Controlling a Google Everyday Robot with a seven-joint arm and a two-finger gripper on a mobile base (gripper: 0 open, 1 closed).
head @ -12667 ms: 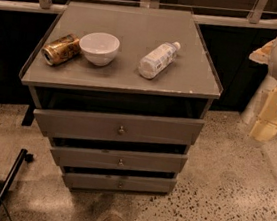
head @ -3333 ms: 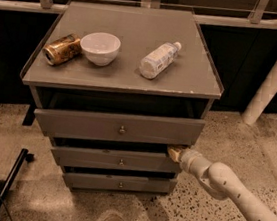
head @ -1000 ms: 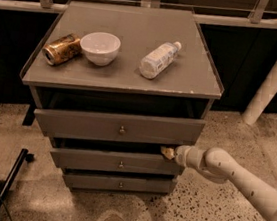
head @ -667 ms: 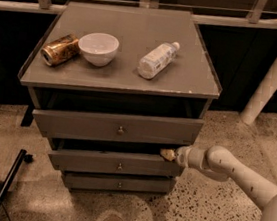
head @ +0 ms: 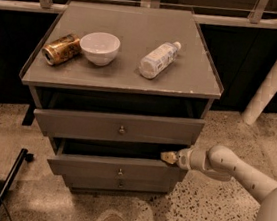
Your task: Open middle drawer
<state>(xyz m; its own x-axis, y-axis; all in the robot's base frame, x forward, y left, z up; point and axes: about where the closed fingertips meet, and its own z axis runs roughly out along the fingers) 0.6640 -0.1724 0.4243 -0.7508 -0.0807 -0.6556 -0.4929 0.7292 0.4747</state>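
The grey cabinet has three drawers. The middle drawer (head: 91, 167), with a small round metal knob (head: 120, 171), stands out a little beyond the bottom drawer, and a dark gap shows above its front. My gripper (head: 167, 157) is at the top right corner of the middle drawer's front, in the gap under the top drawer (head: 86, 125). The white arm reaches in from the lower right.
On the cabinet top (head: 127, 76) lie a gold can (head: 60, 49), a white bowl (head: 100, 47) and a clear plastic bottle (head: 157, 59) on its side. A white pole (head: 276, 74) stands at the right. A black stand leg (head: 3, 186) is at the lower left on the speckled floor.
The middle drawer's front has come out towards me, with a wider dark gap above it. My gripper stays at its top right corner and has come forward with it.
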